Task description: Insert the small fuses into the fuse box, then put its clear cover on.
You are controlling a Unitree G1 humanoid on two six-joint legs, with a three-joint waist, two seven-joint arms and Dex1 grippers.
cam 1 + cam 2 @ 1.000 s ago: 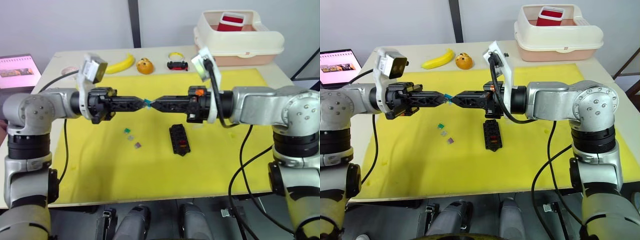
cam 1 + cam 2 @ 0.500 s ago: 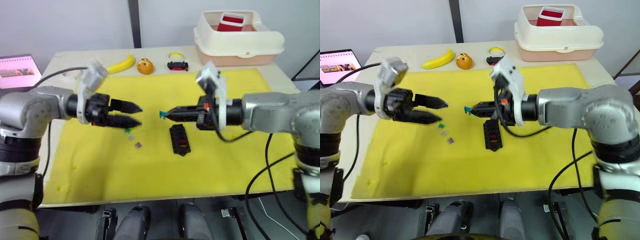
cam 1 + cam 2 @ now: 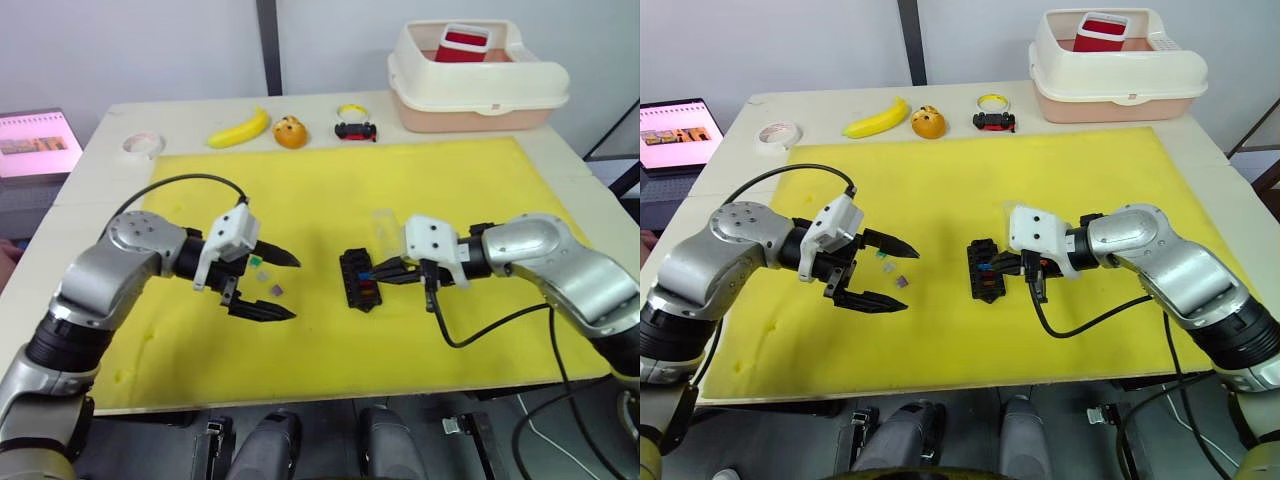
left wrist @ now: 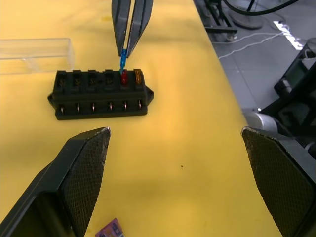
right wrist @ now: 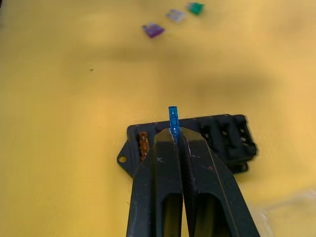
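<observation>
My right gripper [image 5: 173, 129] sits over the fuse box [image 4: 101, 94], blocking that side. Clear cover [image 4: 34, 48] lies just beyond. Open yellow mat [image 3: 330, 180] behind; loose fuses [image 3: 891, 272] sit between my left gripper's [image 3: 885, 273] fingers.

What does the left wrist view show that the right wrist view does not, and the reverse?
Left wrist view alone: a red fuse seated in the fuse box. Right wrist view alone: green and grey fuses loose on the mat. Both: the box, the clear cover, the orange fuse, the purple fuse, and the right tool pinching the blue fuse.
</observation>
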